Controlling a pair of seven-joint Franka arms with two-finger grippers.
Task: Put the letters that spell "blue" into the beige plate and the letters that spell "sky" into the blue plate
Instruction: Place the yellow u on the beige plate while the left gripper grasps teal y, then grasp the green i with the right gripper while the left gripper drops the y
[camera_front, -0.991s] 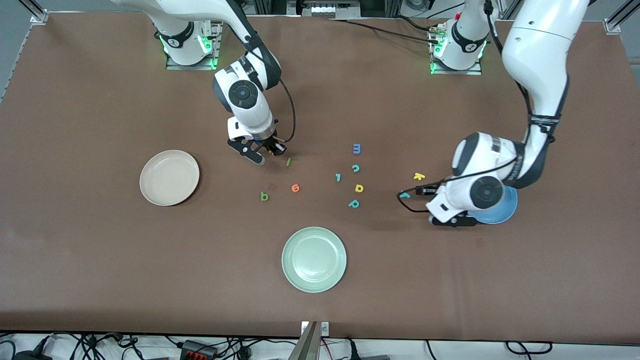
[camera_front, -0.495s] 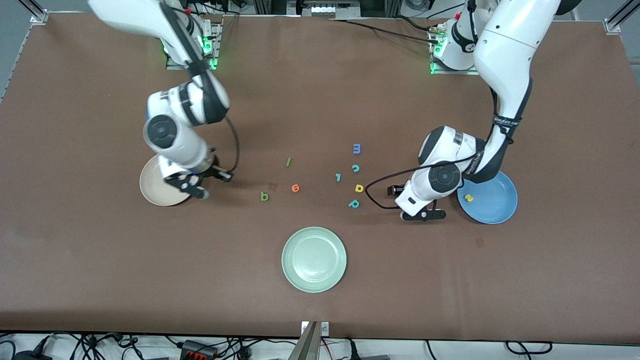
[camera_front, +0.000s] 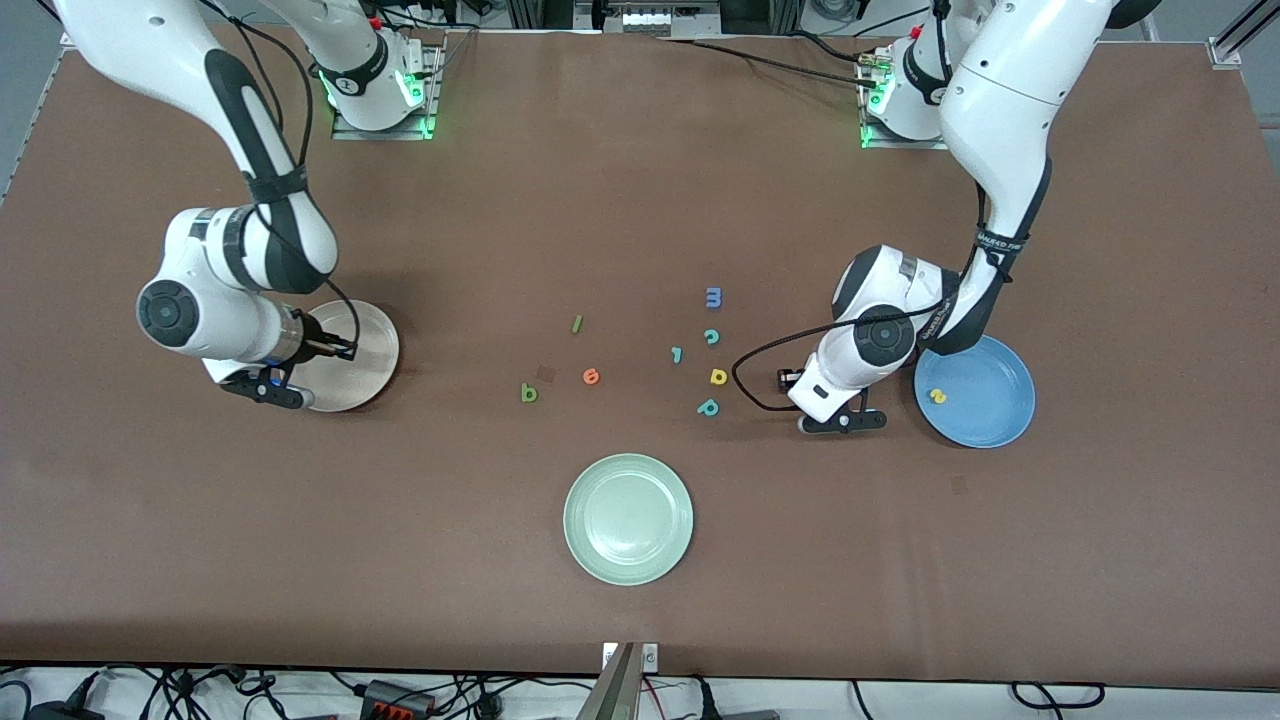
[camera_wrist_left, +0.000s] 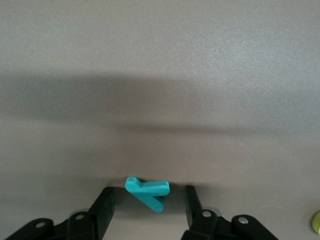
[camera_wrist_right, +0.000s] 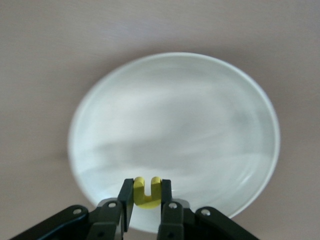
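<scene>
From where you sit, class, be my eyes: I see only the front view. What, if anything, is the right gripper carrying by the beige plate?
Observer: The right gripper is shut on a yellow letter "u", held over the beige plate.
Operator: And the left gripper, down beside the blue plate?
Observer: A teal letter "y" lies on the table between its open fingers, hidden from you under the arm.
Operator: Are they gripping it?
Observer: No, there is a gap on each side of the letter.
</scene>
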